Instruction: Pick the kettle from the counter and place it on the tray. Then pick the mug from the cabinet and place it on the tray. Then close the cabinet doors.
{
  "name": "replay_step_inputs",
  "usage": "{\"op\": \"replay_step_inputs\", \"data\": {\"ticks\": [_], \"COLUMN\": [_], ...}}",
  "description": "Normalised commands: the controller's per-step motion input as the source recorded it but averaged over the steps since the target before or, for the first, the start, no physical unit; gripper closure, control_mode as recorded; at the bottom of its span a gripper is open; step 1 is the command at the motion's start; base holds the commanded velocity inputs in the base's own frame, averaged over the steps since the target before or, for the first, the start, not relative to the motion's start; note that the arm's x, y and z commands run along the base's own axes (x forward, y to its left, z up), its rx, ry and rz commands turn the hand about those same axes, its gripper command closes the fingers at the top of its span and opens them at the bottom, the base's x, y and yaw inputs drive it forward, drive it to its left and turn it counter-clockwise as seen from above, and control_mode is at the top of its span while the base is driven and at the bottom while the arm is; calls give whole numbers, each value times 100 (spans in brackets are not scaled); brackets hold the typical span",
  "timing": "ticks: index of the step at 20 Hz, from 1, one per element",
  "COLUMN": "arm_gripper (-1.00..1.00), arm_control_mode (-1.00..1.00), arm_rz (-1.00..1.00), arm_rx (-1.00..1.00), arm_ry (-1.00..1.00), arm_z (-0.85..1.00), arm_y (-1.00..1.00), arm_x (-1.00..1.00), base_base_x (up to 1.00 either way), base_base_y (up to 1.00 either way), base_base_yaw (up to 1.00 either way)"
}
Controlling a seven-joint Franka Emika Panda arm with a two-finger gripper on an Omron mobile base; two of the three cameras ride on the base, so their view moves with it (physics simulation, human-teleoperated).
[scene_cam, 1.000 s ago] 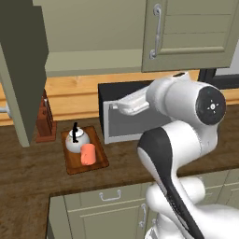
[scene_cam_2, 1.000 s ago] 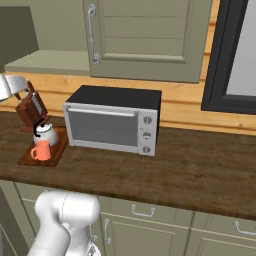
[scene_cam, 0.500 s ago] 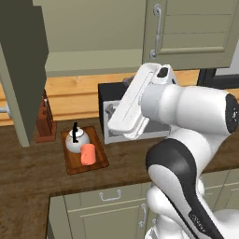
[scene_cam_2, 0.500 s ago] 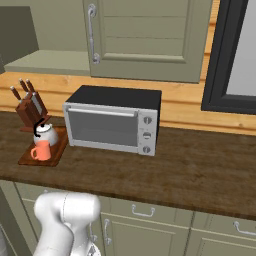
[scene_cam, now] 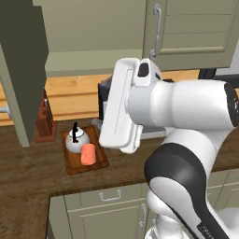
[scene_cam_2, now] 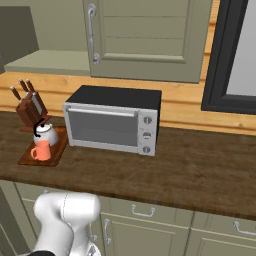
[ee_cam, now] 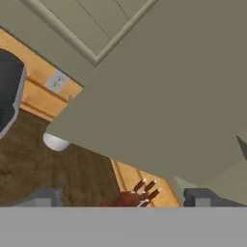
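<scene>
**Left base view: kettle and mug sat on the tray, one cabinet door stood open**

Left base view showed the tray point(scene_cam: 95, 163) on the dark counter point(scene_cam: 28, 177), at about eight o'clock from the arm's big white forearm point(scene_cam: 123, 109). The kettle point(scene_cam: 76, 141) stood on the tray's far half, and the mug point(scene_cam: 87, 154) stood just in front of it at five o'clock, touching or nearly so. A knife block point(scene_cam: 45, 119) stood at ten o'clock from the tray, against the wooden wall strip. An open cabinet door point(scene_cam: 23, 70) hung edge-on at the left, swung out over the counter; the other cabinet door point(scene_cam: 196, 32) at upper right was flat and closed.

From the right base view, the tray point(scene_cam_2: 57, 150) lay at nine o'clock from the toaster oven point(scene_cam_2: 112, 120), with the kettle point(scene_cam_2: 44, 134) behind the mug point(scene_cam_2: 41, 150) and the knife block point(scene_cam_2: 31, 105) beyond them.

Hand view looked down and across: the olive cabinet point(ee_cam: 159, 91) filled most of it, the knife block point(ee_cam: 140, 193) sat at six o'clock and counter point(ee_cam: 58, 173) at seven. The gripper point(ee_cam: 120, 198) had its two dark fingertips point(ee_cam: 46, 197) set wide apart with nothing between them.
</scene>
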Motion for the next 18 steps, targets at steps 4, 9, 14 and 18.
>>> {"op": "replay_step_inputs", "data": {"ticks": [4,9,14,18], "arm_gripper": [-100,-100,-100,-100], "arm_control_mode": [-100,-100,-100,-100], "arm_rz": [1,25,26,5], "arm_rx": [-24,-33,-32,-28], "arm_ry": [-23,-35,-30,-16], "arm_z": [10,12,4,-1], "arm_y": [59,57,77,82], "arm_x": [-49,-27,-8,-7], "base_base_x": [0,0,0,0], "base_base_y": [0,0,0,0], "base_base_yaw": [0,0,0,0]}}
